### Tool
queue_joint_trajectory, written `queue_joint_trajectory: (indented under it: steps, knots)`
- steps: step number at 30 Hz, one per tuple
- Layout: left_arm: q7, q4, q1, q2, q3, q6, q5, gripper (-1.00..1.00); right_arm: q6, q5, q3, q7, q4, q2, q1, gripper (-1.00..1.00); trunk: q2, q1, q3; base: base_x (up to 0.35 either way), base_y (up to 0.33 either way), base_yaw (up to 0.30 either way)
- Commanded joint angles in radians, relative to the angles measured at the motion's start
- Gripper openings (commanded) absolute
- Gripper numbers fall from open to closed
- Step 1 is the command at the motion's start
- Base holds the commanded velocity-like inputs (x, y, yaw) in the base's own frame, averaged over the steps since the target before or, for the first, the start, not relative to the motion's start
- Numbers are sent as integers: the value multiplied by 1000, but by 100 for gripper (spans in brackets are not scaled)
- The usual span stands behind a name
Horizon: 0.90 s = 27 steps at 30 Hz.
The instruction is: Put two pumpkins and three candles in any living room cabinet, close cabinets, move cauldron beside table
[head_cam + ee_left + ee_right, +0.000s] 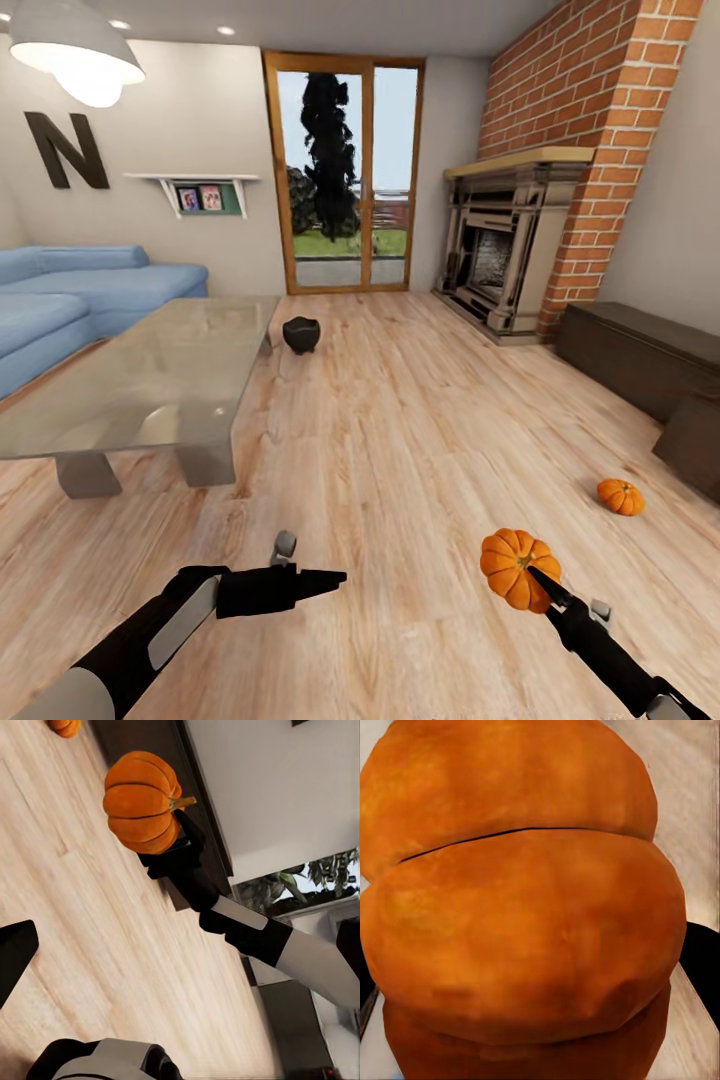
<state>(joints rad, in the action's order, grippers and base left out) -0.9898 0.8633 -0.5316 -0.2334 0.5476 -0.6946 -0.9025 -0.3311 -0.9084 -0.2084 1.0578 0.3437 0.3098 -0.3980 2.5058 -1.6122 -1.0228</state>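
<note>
My right gripper (pixel 535 585) is shut on an orange ribbed pumpkin (pixel 512 565), held above the wooden floor. The same pumpkin (pixel 141 802) shows in the left wrist view, and its skin (pixel 525 915) is close up in the right wrist view. A second pumpkin (pixel 620 496) lies on the floor near the low dark cabinet (pixel 640 355), which has a drawer pulled out. The black cauldron (pixel 301 333) stands on the floor by the far corner of the glass table (pixel 130 390). My left gripper (pixel 335 577) is open and empty, both fingers (pixel 15 952) showing. The candles are out of view.
A blue sofa (pixel 90 295) sits behind the table at the left. The fireplace (pixel 505 250) and brick chimney (pixel 600 150) stand at the back right, beside a glass door (pixel 345 170). Bare wooden floor (pixel 400 440) stretches between table and cabinet.
</note>
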Motion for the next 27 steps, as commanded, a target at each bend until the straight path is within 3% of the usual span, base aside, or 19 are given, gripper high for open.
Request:
queue_joint_trajectory:
  steps: [1, 11, 27]
  knots:
    - [1, 0, -1, -1, 3, -7, -9, 100, -11, -8, -3, 2, 0, 0, -1, -100, 0, 0, 0, 0, 0, -273]
    - [0, 0, -1, -1, 1, -3, -11, 100, -11, -9, -5, 3, 0, 0, -1, -100, 0, 0, 6, 52, 0, -273]
    - [0, 2, -1, -1, 0, 3, -11, 100, -11, -9, -7, 4, 0, 1, -1, -100, 0, 0, 17, 309, 0, -273]
